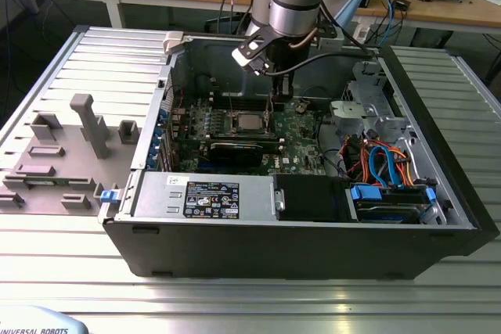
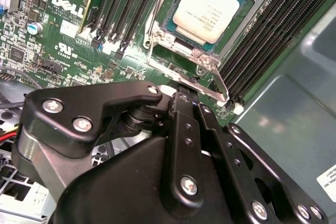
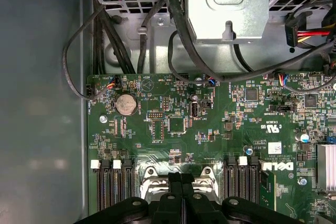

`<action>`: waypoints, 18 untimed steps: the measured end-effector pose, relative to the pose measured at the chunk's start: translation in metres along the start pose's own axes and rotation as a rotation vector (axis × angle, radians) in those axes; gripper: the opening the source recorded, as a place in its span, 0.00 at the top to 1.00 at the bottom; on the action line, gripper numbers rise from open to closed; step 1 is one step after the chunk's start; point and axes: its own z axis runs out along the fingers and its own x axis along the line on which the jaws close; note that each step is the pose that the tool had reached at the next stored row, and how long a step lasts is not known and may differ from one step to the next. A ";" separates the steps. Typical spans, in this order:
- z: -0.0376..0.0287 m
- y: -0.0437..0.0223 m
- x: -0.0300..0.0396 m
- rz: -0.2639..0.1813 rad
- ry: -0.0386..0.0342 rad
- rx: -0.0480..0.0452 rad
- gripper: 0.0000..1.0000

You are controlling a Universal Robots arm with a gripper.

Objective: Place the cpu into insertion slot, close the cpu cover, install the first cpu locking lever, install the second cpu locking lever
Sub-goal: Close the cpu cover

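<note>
The cpu, a silver-topped square chip, lies flat in the insertion slot, its top uncovered; in the exterior view the cpu sits mid-motherboard. The cpu cover, a thin silver frame, stands raised at the socket's edge closest to my gripper. My gripper has its black fingers pressed together, their tips right at the cover's rim; they do not pinch it. In the first wrist view the gripper sits in front of the cover. Two thin wire levers stand up beside the socket.
Black memory slots flank the socket on both sides. A long black graphics card lies toward the case front, beside a power supply. A metal drive cage with cables, and bundled orange and blue cables, fill the exterior view's right.
</note>
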 end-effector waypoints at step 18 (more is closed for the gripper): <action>0.0000 -0.0038 0.0000 0.000 0.0001 0.0000 0.89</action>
